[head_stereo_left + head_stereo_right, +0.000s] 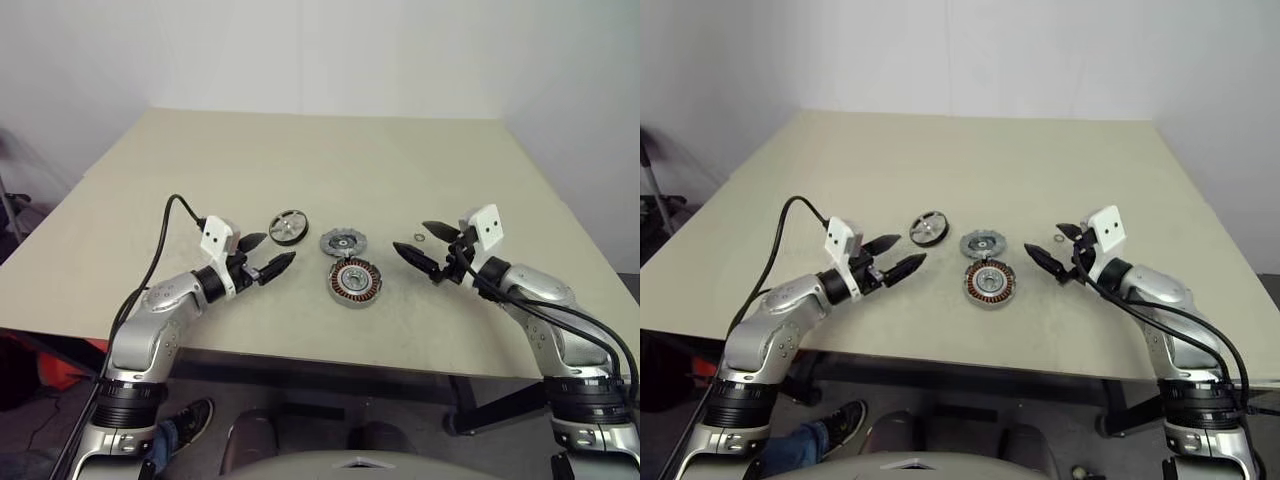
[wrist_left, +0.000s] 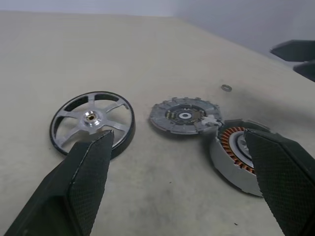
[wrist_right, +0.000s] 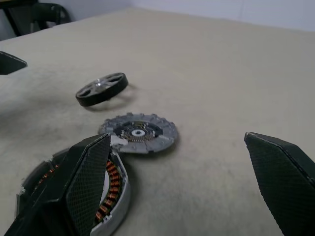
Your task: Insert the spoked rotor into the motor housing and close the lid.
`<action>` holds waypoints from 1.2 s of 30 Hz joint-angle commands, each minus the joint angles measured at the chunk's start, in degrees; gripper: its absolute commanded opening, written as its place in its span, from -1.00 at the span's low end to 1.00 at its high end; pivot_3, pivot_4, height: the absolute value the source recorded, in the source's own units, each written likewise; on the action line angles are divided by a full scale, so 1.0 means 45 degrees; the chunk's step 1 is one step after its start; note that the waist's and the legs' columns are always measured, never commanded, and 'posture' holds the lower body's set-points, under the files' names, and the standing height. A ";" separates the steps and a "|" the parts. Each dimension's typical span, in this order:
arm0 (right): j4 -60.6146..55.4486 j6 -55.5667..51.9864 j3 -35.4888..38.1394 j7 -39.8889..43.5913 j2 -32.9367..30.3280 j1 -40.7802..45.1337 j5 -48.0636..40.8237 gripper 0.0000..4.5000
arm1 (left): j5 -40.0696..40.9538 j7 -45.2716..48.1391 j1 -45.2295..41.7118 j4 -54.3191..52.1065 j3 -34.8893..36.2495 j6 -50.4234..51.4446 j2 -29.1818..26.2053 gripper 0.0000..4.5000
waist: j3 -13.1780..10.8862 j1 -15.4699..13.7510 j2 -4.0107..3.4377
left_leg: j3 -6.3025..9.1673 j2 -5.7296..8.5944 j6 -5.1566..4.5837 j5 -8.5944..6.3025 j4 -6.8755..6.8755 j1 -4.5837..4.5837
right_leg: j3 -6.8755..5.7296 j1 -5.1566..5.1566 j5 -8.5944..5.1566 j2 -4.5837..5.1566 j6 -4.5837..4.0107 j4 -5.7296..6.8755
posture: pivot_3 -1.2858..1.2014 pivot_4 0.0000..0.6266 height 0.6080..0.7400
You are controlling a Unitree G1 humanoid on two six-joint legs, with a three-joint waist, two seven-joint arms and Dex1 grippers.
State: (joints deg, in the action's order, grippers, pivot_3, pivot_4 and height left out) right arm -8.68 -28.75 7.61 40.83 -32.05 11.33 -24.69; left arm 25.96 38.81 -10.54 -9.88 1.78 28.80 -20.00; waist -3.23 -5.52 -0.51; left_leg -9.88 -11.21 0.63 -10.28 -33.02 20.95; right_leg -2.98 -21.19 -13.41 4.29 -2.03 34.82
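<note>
Overhead, your left gripper (image 1: pixel 268 256) and right gripper (image 1: pixel 424 246), both spread and empty, flank the black-rimmed, silver-spoked rotor (image 1: pixel 288 227), scalloped grey lid (image 1: pixel 342 241) and copper-coiled silver motor housing (image 1: pixel 355 282) mid-frame. Wrist views show them apart, ready for picking.

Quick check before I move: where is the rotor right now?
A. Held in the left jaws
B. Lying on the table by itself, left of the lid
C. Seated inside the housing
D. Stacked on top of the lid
B: the rotor lies flat on the table, apart from the lid and the housing, with both grippers open and empty.
</note>
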 commanded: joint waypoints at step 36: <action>0.1600 0.3126 -0.2842 0.3006 -0.2084 0.2246 0.3738 1.00 | -0.0003 -0.0436 -0.0700 -0.0305 -0.0317 -0.0203 0.0132 0.99 | 0.0013 -0.0008 -0.0023 | -0.0003 0.0004 -0.0025 -0.0013 -0.0022 0.0022 | -0.0002 -0.0005 0.0008 0.0004 -0.0020 0.0003 | 0.03 -1.00 1.00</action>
State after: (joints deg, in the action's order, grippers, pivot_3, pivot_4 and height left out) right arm 1.37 -17.08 -3.56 52.28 -39.73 19.66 -9.63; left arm 25.65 36.98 -12.44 -9.41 -0.34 28.77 -19.35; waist -3.17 -5.55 -0.62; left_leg -9.89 -11.19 0.51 -10.34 -33.13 21.03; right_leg -2.99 -21.21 -13.37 4.31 -2.13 34.83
